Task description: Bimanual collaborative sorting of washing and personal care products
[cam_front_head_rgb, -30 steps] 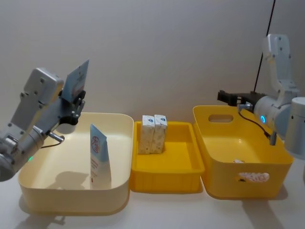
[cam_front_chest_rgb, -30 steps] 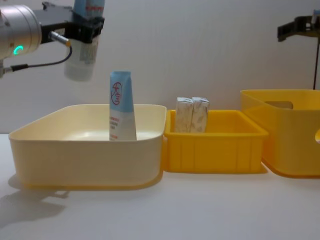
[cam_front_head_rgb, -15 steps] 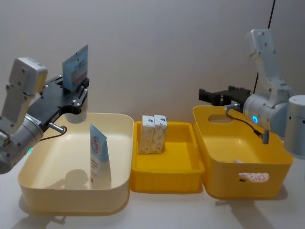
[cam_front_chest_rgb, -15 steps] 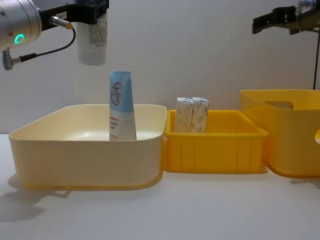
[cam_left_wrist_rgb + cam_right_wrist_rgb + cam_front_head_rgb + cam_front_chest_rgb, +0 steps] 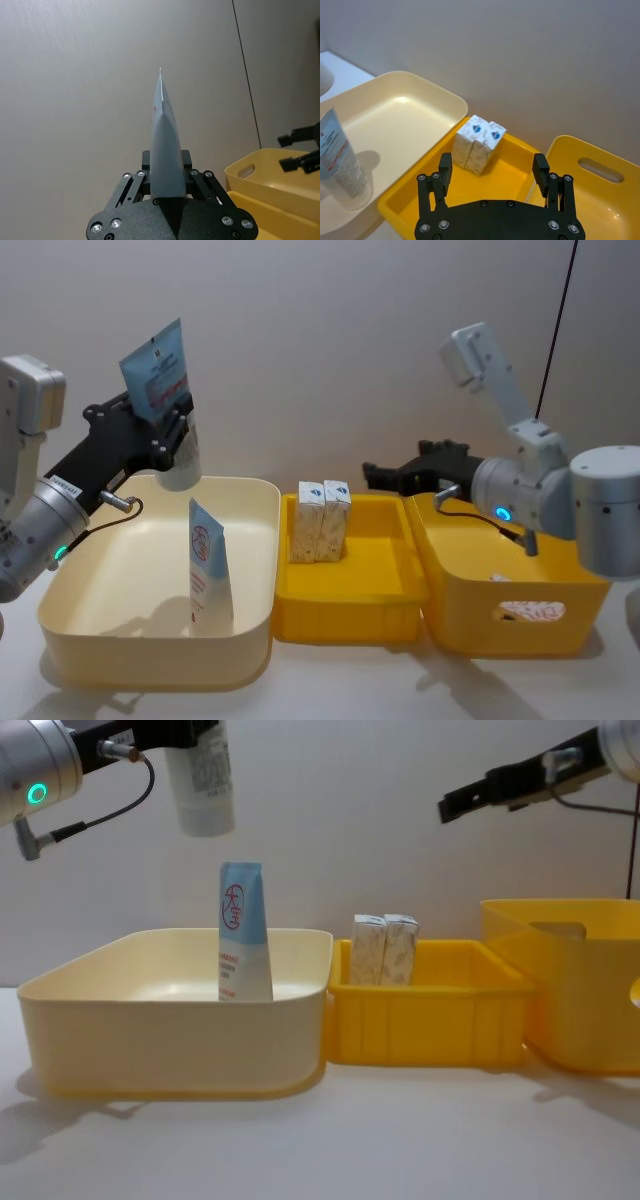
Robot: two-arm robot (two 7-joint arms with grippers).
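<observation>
Against the grey wall, left gripper fingers clamp a tube; right gripper fingers spread, empty.

Cream bin, yellow tray, tall yellow bin — side by side.

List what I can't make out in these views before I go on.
- Chest view: the top edge cuts off the upper end of the tube held by the left gripper.
- Head view: a white item in the large yellow bin is mostly hidden by its front wall.
- Chest view: the cream bin's wall hides the standing tube's base.
</observation>
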